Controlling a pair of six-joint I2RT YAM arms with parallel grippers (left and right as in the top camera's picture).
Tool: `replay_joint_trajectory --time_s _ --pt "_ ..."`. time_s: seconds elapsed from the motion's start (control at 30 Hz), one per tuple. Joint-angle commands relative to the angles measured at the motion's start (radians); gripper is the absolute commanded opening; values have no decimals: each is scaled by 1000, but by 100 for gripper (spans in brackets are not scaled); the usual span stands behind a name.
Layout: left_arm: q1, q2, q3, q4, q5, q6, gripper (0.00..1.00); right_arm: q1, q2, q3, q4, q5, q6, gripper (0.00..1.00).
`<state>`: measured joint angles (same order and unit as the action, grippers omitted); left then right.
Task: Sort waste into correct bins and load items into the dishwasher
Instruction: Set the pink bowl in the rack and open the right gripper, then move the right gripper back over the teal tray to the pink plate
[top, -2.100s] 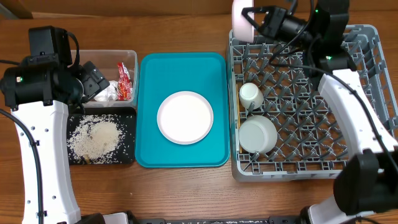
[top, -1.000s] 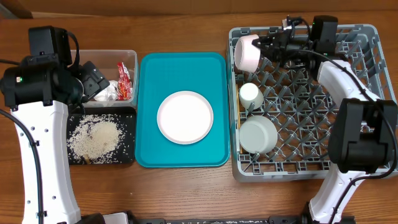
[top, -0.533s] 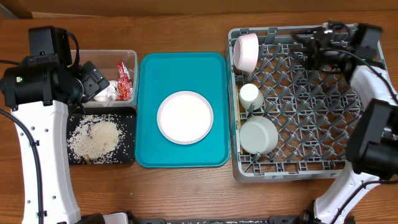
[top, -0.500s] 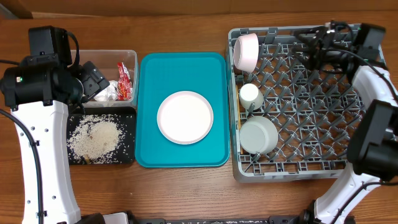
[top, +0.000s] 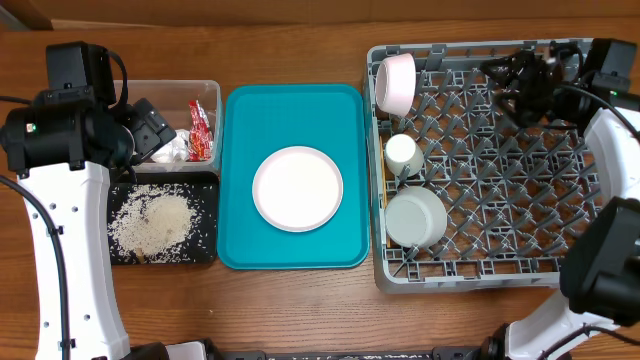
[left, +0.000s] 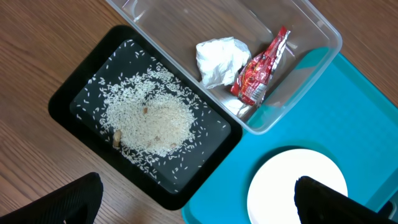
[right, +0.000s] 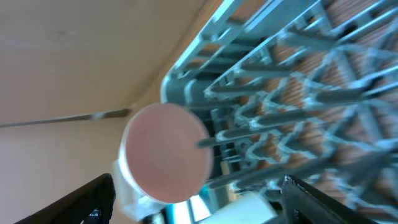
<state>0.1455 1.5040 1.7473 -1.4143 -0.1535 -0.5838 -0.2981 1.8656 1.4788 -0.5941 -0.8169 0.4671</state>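
– Up at the top right of the overhead frame, what is your right claw (top: 505, 82) doing?
– It hangs over the far edge of the large square grey plastic dish rack (top: 470, 283); my two fingers there stand wide apart and hold nothing; the pale pink round bowl (top: 396, 83) sits apart from them, tipped on its side among the pegs at the rack's upper left corner.
– And the other dishware?
– Below that bowl, along the rack's left side, sit the small white cup (top: 404, 154) and then the white round bowl (top: 415, 216); the round flat white plate (top: 297, 188) lies mid-frame on the rectangular teal serving tray (top: 240, 240), outside the rack.
– Your left claw (left: 196, 183)?
– Spread wide and empty too; it hovers at the left of the frame over the bins; the clear plastic rectangular tub (top: 170, 90) holds the crumpled white tissue (left: 221, 59) and the small red printed snack wrapper (left: 261, 68) side by side; just below it, the shallow black rectangular tray (left: 65, 102) carries the loose white rice grains (left: 149, 121), heaped at its centre and thin towards the rim.
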Motion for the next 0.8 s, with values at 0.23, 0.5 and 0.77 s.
replay_joint_trajectory --time_s 0.23,0.5,0.77 --pt "-2 2 2 1 -3 12 100 62 -216 2 -134 163 -151 83" --pt "-2 2 2 1 -3 12 100 314 -248 2 -135 251 -219 38" --pt "-2 2 2 1 -3 12 100 576 -220 2 -9 657 -238 4"
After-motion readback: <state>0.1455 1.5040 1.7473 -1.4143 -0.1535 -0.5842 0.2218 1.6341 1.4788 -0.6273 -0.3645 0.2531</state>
